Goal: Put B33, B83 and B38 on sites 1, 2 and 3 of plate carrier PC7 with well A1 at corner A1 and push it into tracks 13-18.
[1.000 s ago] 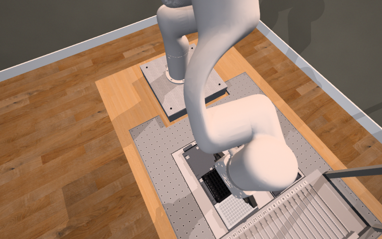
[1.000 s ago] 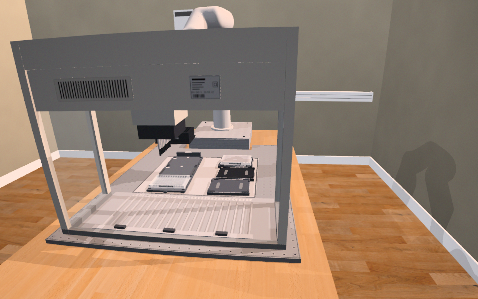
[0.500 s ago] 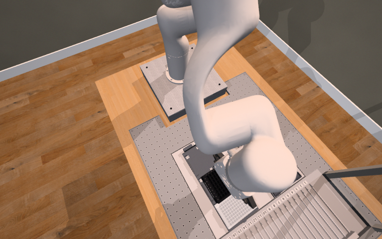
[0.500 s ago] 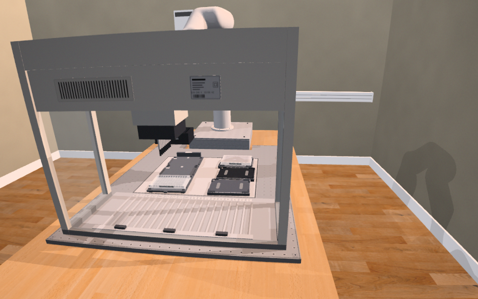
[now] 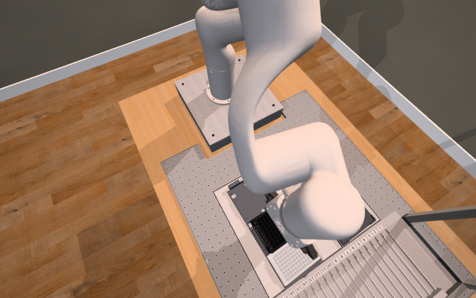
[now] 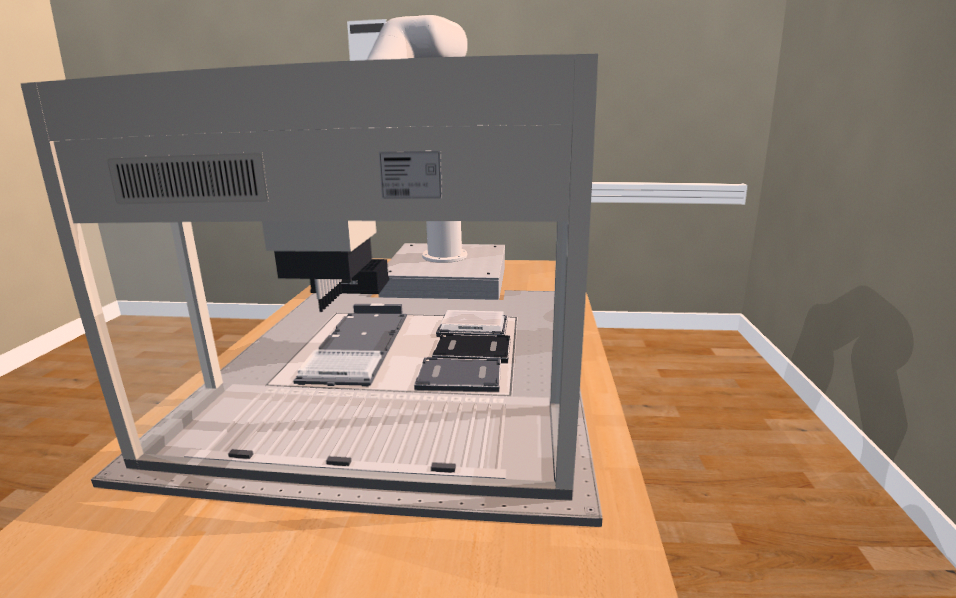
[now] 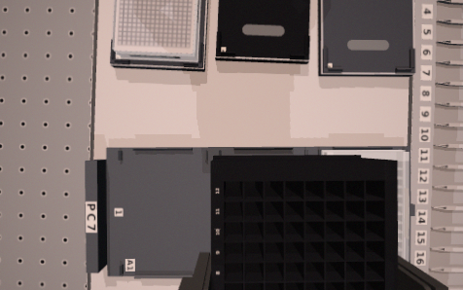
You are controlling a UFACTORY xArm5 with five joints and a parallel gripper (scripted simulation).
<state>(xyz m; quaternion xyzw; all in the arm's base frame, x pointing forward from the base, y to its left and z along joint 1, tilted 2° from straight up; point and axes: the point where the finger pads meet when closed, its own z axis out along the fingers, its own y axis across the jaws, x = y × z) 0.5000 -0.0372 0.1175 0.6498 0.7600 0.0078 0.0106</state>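
My gripper [image 7: 305,273] is shut on the black deep-well block B83 [image 5: 267,231] [image 6: 371,276] [image 7: 305,209], held level above the middle of carrier PC7 [image 5: 245,205] [image 6: 363,330] [image 7: 160,209]. In the wrist view the block hides site 2 and most of site 3. The white 96-well plate B38 [image 5: 291,263] [image 6: 338,365] [image 7: 403,204] lies on site 3, at the rail end. Site 1, next to the handle [image 7: 91,216], is bare. The 384-well plate B33 [image 6: 472,320] [image 7: 156,24] is on nest S1. Nests S2 [image 6: 470,346] [image 7: 263,46] and S3 [image 6: 458,373] [image 7: 367,58] are empty.
The rails [image 6: 352,430] lie beyond the carrier's far end, with track labels along their front. The instrument's frame and hood [image 6: 317,105] stand over them. A pipetting head [image 6: 320,264] hangs under the hood. The nests stand in a row beside the carrier.
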